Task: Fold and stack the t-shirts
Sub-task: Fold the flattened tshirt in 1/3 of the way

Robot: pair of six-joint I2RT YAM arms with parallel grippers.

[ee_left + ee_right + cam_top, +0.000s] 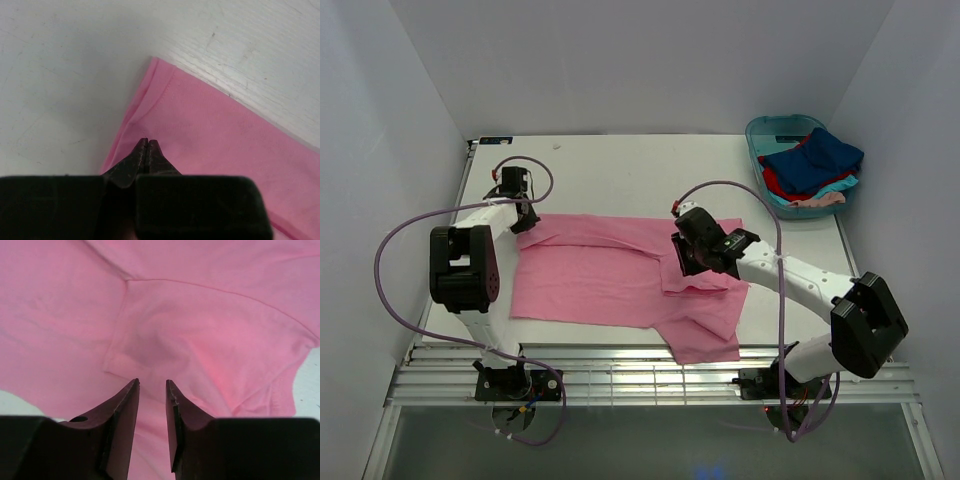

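Looking at a pink shirt (600, 280) laid out mostly flat across the middle of the table (620, 170), long side running left to right, with the near right part trailing down toward the front edge. Got the left gripper (523, 222) sitting at the far left corner of it, fingers (160, 160) pressed tight together with zero gap, tips right over the hemmed edge by that corner. Honestly can't tell about actually pinching cloth there versus just resting on top of it. Over on the other side, got the right gripper (680, 258) down low over the right half of the shirt, fingers spread apart with nothing between them, just pink cloth underneath. Right ahead of those tips, seeing a sleeve (165, 335) folded in onto the body, seam and cuff edge showing, with a few soft wrinkles around it. Also seeing a teal tub (757, 135) at the far right corner of the table, well apart from the pink shirt and stuffed with the other shirts: blue shirt (820, 155) on top, red shirt (775, 183) and turquoise shirt (840, 185) peeking out under it, pale pink shirt (820, 200) at the near rim. All bunched up in a loose heap.
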